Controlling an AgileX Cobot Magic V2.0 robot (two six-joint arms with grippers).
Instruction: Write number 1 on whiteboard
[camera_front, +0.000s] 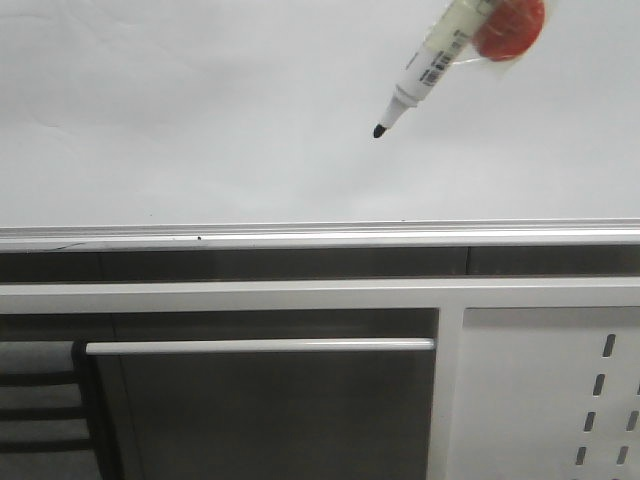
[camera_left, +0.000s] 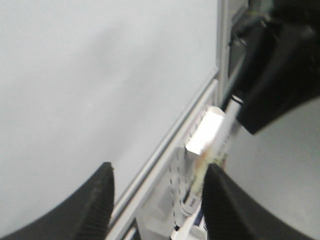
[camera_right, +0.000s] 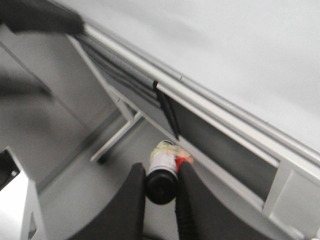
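The big, smooth, pale grey-white whiteboard (camera_front: 200, 110) has no mark on it at all. The number 1 is not there yet, so the writing step has not begun. A silver metal rail (camera_front: 300, 238) runs along the board's lower edge.

A white marker pen with a black tip (camera_front: 425, 62) hangs in front of the board, near its top right corner. The pen is tilted, and its tip points down and to the left. A round red blob wrapped in clear tape (camera_front: 508, 28) sticks to the pen's body. From the front I cannot tell if the tip touches the board. It looks a little way off.

The right gripper (camera_right: 161, 186) is clenched on the pen. Its two black fingers (camera_right: 131, 200) squeeze the pen's black back end. The left gripper (camera_left: 157, 200) is spread wide with nothing between its fingers. It faces the board's rail from the side. Past it I can see a blurry white block (camera_left: 205, 131) and the pen in the right gripper, but I cannot make out much more.

Below the board there is a white metal panel with slots (camera_front: 560, 400) at the lower right.

I think the arm is getting the pen ready to start. Next, the tip should push gently onto the board until it just touches. Then it should slide straight down in one short line. If it pushes too hard, the pen could slip in the fingers. If it pushes too softly, no line will show.
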